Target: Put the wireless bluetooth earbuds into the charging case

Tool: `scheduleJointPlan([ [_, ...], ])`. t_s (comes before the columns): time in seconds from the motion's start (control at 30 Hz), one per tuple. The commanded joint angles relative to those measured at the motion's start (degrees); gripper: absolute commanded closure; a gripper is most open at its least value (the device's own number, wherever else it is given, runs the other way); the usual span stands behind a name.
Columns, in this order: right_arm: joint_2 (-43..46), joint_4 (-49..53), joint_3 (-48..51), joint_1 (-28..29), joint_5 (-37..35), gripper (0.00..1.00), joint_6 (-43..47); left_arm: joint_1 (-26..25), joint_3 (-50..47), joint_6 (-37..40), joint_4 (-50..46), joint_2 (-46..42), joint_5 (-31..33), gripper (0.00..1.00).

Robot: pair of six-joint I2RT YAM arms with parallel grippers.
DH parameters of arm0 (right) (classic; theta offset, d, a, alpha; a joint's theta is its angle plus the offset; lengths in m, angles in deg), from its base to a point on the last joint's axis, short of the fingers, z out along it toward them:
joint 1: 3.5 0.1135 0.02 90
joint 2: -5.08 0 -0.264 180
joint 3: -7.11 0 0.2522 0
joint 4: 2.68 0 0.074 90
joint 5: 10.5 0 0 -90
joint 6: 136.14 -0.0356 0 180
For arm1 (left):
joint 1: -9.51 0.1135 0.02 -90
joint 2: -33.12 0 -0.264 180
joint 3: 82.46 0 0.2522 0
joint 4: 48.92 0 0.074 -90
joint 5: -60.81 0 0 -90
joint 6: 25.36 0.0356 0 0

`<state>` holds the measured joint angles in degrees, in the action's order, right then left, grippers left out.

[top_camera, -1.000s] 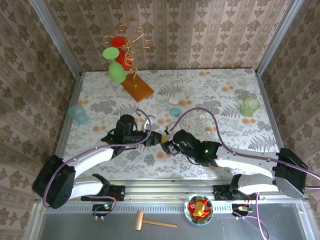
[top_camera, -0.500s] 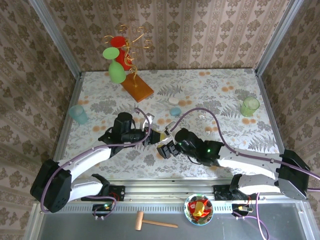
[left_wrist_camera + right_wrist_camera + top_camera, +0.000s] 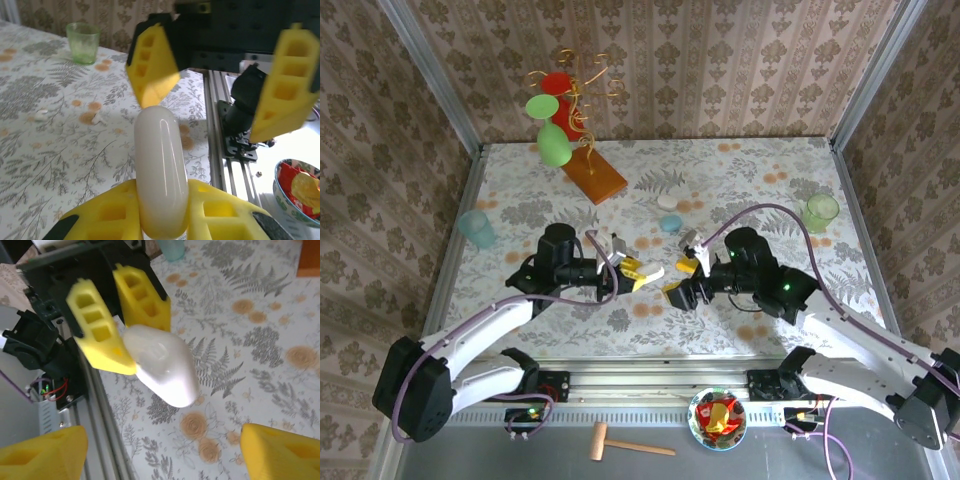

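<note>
Top external view: the two arms are meeting gripper to gripper over the middle of the floral table [image 3: 750, 170].
Left gripper [image 3: 642, 275]: its yellow fingers are pressing together on the white charging case [image 3: 160, 170] — gripping one end, with the case edge-up and the rest sticking out past the fingertips.
Right gripper [image 3: 673, 279]: its jaws are standing wide apart, facing the free end of the charging case. In the right wrist view the case is sitting ahead of both fingers, touching neither.
Earbuds: one white earbud [image 3: 97, 119] and a second earbud [image 3: 41, 113] are lying loose on the tablecloth beyond the charging case, well apart from it and from each other.
White oval case [image 3: 667, 201]: lying behind the charging case, apart from it.
Pale blue case [image 3: 670, 223]: resting behind the charging case too — nearer to it than the white oval one.
Green cup [image 3: 820, 212]: standing upright far to the right of the charging case.
Teal cup [image 3: 477, 228]: standing far to the left of the charging case.
Wooden stand [image 3: 594, 175]: sitting well behind and left of the charging case, carrying gold wire, a red goblet [image 3: 558, 84] and a green goblet [image 3: 553, 148].
Candy bowl [image 3: 718, 418]: sitting off the table, nearer the camera than the charging case.
Wooden mallet [image 3: 630, 443]: lying beside that bowl, likewise nearer than the charging case.
</note>
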<state>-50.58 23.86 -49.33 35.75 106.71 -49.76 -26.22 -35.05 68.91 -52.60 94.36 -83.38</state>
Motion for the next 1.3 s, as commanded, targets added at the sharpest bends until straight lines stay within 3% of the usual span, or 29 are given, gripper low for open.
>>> scheduleJointPlan([
  [0.0,-2.5,2.2,-4.1,-2.0,9.0,0.27,6.1,-1.0,2.7,5.9,-3.6,-0.8,-5.4,0.94],
  [0.27,-11.7,4.2,-11.1,-2.2,18.7,0.54,10.5,-2.6,4.4,6.6,-5.1,-0.4,-6.6,0.94],
  [0.43,-12.4,4.4,-11.6,-2.6,20.3,0.83,11.1,-2.7,4.0,6.9,-5.0,-0.5,-5.9,0.93],
  [0.5,-11.4,3.6,-11.3,-2.9,20.4,0.85,10.2,-2.6,3.5,6.4,-3.6,-0.7,-4.4,0.81],
  [0.6,-8.8,-1.2,-9.9,-3.4,20.5,0.86,6.4,-2.6,1.9,2.8,3.6,-0.8,-3.1,0.49],
  [0.73,-4.5,-13.0,-5.9,-4.6,20.5,0.87,-0.8,-2.6,-1.7,-6.6,20.4,-0.4,-3.6,0.3],
  [0.87,-1.7,-25.1,-2.2,-5.8,20.6,0.89,-8.0,-2.6,-3.3,-15.7,33.4,1.0,-3.0,0.28],
  [1.0,-0.9,-28.3,-1.9,-6.1,20.6,0.89,-9.8,-2.7,-4.3,-22.8,44.1,2.9,-2.0,0.3],
  [1.27,-2.5,-31.8,-2.2,-6.2,20.5,0.89,-11.4,-3.3,-2.8,-28.3,51.5,7.0,-2.8,0.47],
])
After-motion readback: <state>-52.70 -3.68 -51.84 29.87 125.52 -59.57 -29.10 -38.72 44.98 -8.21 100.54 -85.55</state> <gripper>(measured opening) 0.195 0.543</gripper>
